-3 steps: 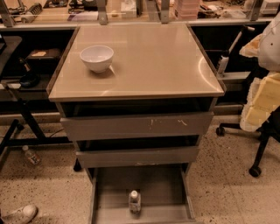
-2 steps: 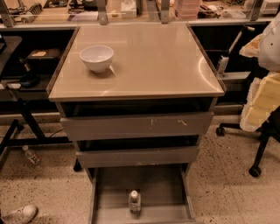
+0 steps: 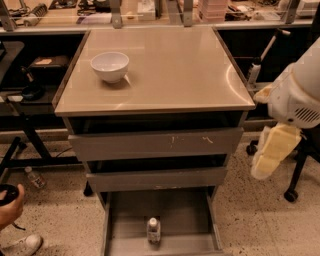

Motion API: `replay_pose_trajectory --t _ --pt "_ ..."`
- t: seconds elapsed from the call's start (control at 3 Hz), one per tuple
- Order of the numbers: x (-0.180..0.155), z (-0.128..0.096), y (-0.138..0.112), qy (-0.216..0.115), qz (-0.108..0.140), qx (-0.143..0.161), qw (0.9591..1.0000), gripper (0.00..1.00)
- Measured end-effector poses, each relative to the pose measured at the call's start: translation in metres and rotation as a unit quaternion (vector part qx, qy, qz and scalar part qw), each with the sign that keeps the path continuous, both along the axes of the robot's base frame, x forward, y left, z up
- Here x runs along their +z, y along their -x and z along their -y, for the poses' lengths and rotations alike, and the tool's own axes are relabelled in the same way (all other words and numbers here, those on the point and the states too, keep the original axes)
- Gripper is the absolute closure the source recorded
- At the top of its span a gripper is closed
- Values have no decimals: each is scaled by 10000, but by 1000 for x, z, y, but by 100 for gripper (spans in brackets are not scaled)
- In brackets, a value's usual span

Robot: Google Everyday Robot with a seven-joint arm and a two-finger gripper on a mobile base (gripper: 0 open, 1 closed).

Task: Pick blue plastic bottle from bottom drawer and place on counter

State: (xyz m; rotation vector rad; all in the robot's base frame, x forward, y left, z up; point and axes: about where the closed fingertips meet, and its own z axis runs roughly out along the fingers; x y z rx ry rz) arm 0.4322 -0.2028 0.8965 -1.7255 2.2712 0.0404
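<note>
The blue plastic bottle (image 3: 153, 230), small and clear with a white cap, stands upright near the front of the bottom drawer (image 3: 125, 220), which is pulled open under the cabinet. The counter (image 3: 170, 70) is the glossy beige top of the cabinet. It carries a white bowl (image 3: 110, 65) at its left. My gripper (image 3: 272, 150), pale yellow under the arm's white housing (image 3: 300, 95), hangs in the air to the right of the cabinet. It is level with the upper drawers, well above and to the right of the bottle, and touches nothing.
The two upper drawers (image 3: 155, 144) stand slightly open. A small bottle (image 3: 35, 177) lies on the floor at left. A person's hand (image 3: 7, 207) and shoe (image 3: 22, 245) are at the lower left. A cluttered bench (image 3: 150, 12) runs behind, and a chair base (image 3: 292, 192) stands at right.
My arm and gripper have moved down and left, closer to the cabinet's right side. A person's hand has come into view at the lower left. The bottle and drawers have not moved.
</note>
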Motion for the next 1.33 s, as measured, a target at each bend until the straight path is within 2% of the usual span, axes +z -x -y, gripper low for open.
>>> replay_pose_trajectory --t 0.33,0.67,1.0,1.33 --pt "-67 -14 2 -311 -336 -35 9989 0" --pt "-120 -22 11 -490 -720 -115 9961 0" --pt "-121 -22 11 -493 -722 -115 9961 0" --pt "-166 -36 13 -909 -956 -85 9912 0"
